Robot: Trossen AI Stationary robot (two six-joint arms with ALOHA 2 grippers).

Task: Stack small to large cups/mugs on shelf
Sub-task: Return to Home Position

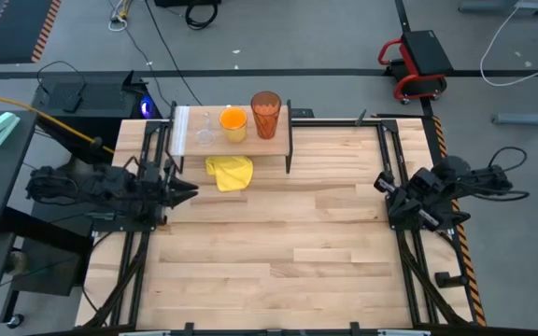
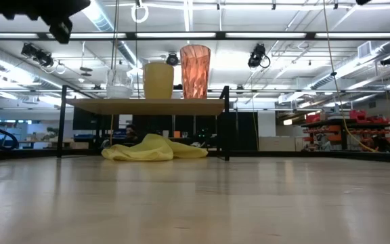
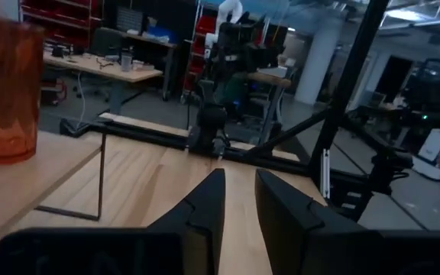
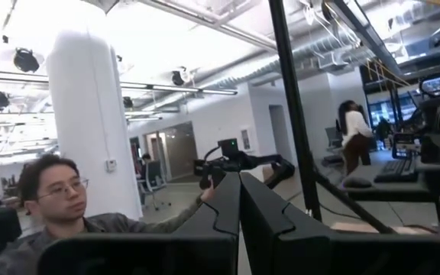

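Cups all look parked, so this is me guessing at what's left to mess up. On the shelf (image 1: pixel 278 142) there's a row by size: clear glass (image 1: pixel 204 129) at the whitish end; orange mug (image 1: pixel 233 123) just beside it; amber tumbler (image 1: pixel 265 114) at the other end; lined up, not nested. My left tool (image 3: pixel 239 183) hangs at the left side of the worktop (image 1: pixel 278 252), near the shelf's corner, fingers a narrow gap apart and holding nothing; my right tool (image 4: pixel 240 183) is at the right side, well apart from everything, fingers pressed together, empty too.

What could go wrong, as I see it: the left arm is the one close to the shelf, so a sloppy swing could clip a thin black leg and rock the board; the tumbler is tall and sits near the end edge, so I'd bet it tips first; the glass looks light and could skate off the other end. The yellow cloth (image 1: pixel 230 173) lies on the worktop in front of the shelf, near my left tool; snag that and it might drag against a leg.

Count: three vessels; one shelf; one cloth; two tools.
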